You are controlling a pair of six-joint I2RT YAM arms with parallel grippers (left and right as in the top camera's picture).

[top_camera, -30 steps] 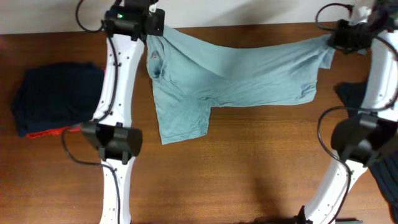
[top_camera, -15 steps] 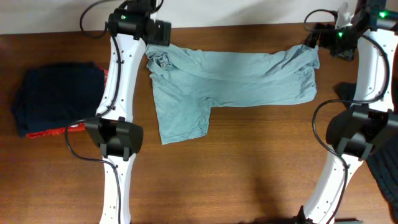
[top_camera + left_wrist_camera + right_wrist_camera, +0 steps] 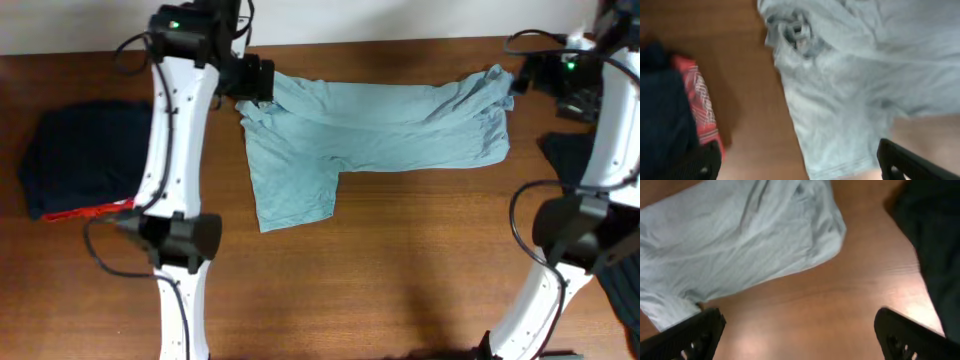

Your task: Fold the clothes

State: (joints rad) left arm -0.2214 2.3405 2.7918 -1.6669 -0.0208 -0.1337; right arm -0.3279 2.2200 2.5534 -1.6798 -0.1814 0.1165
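T-shirt: the pale grey-blue T-shirt is laid flat along the far part of the counter. It is spread sideways, and one portion at its left end reaches toward the near edge.
Shirt ends: the collar is seen bunched at the T-shirt's left end, and the right end is rumpled into soft folds.
Left gripper: the left gripper is held over the T-shirt's left end, near the collar. Its jaws are spread wide and nothing is clasped between them.
Right gripper: the right gripper is held over the T-shirt's right end. Its jaws are spread wide, and only cloth and bare wood are seen below the gap.
Folded garments: a navy and red folded pile is set well to the left of the T-shirt, apart from it.
Dark garment: a loose dark garment is seen just right of the T-shirt's right end, with wood between them.
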